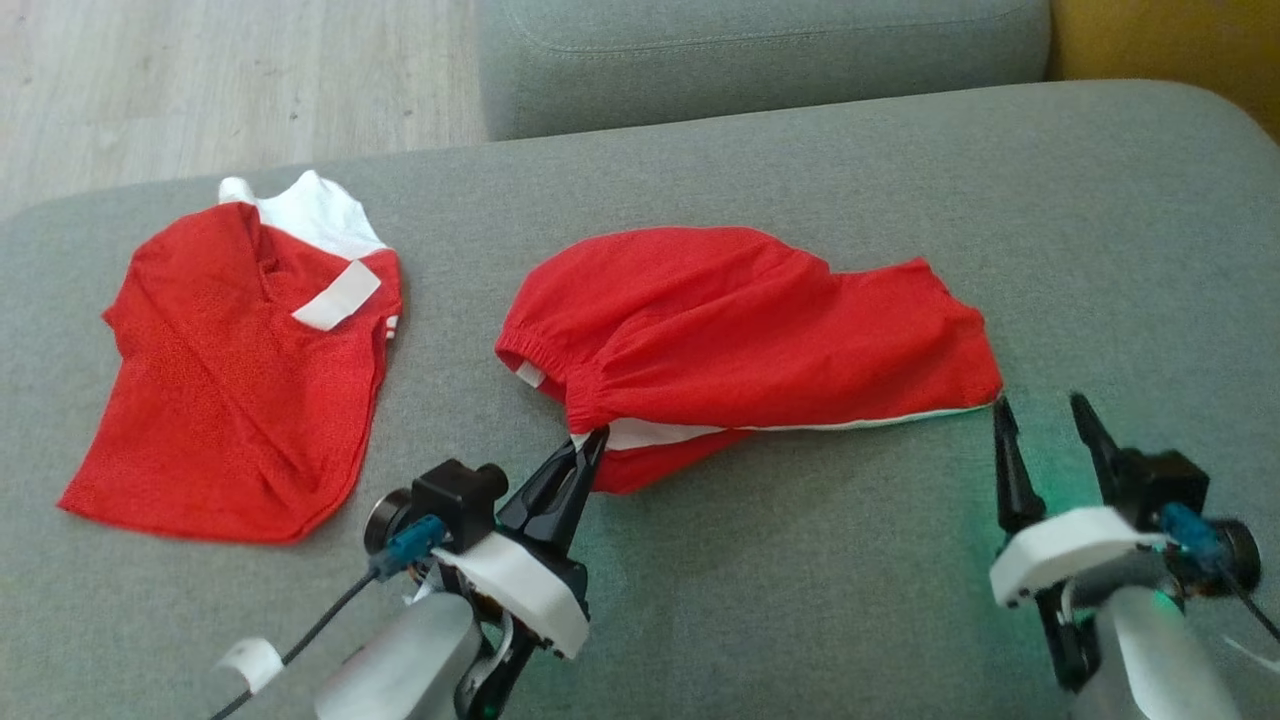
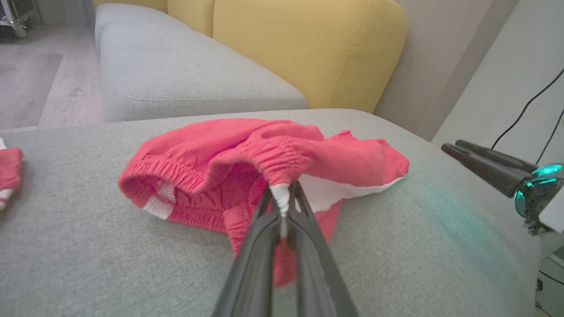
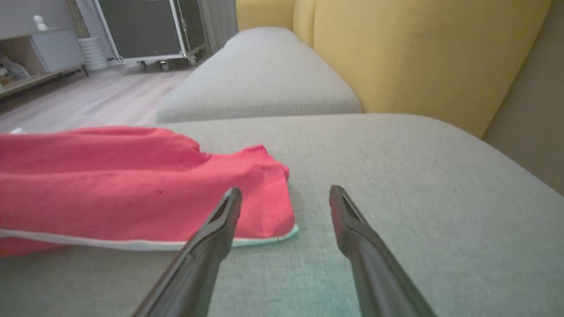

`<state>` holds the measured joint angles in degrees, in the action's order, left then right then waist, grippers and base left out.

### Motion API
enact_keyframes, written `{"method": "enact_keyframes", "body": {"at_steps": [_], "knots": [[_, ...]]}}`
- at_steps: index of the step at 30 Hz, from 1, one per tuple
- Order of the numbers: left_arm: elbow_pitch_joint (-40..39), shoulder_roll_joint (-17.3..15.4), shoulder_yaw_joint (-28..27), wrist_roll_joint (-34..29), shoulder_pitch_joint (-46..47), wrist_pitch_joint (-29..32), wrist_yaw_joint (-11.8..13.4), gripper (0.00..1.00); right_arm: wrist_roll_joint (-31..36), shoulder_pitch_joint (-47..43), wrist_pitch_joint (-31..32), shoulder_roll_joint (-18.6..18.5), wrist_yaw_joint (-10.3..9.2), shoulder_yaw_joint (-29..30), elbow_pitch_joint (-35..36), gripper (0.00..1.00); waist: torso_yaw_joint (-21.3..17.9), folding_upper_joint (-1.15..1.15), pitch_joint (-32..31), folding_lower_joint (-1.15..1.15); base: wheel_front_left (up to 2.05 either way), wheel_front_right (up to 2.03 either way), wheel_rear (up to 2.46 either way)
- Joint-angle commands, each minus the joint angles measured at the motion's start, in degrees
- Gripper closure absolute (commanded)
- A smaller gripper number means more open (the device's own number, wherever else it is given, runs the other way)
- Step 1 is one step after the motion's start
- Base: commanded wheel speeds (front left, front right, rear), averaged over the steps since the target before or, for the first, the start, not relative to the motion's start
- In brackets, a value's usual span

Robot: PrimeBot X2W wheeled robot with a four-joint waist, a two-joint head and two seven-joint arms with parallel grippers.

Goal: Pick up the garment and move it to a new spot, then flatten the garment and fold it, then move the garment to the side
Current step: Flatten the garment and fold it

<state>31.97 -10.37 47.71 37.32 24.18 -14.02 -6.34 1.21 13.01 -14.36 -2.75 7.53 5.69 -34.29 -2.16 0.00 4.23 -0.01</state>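
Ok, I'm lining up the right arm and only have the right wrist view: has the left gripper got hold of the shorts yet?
Observer: Yes. The left gripper is shut on the white stripe at the waistband of the red shorts.
Operator: Anything else lying over on that side?
Observer: A red and white shirt lies apart from the shorts, further to the robot's left.

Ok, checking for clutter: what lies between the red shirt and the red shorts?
Nothing; in the head view a bare strip of grey cushion separates the shirt from the shorts.
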Motion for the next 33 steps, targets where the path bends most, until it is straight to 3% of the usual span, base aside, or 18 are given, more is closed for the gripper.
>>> {"method": "enact_keyframes", "body": {"at_steps": [1, 21, 33], "knots": [[-2.07, -0.51, -1.79, 0.05, 1.60, -0.55, 0.60, 1.00, 1.18, 2.61, -0.62, -0.13, -0.04, 0.03, -0.55, 0.00, 0.13, 0.00, 0.30, 0.01, 0.00, 0.00, 0.00], [-3.54, 0.20, -0.83, -0.62, 4.14, -0.37, 0.97, 1.00, 8.18, 14.90, -0.53, -0.13, -0.04, 7.04, -20.96, 0.00, 1.64, 0.00, 4.41, 0.01, 0.00, 0.00, 0.00], [-3.35, 0.53, -0.30, -0.59, 5.31, -0.35, 0.95, 1.00, 12.57, 20.25, -0.57, -0.13, -0.04, 8.77, -28.67, 0.00, 2.26, 0.00, 5.48, 0.01, 0.00, 0.00, 0.00]]}}
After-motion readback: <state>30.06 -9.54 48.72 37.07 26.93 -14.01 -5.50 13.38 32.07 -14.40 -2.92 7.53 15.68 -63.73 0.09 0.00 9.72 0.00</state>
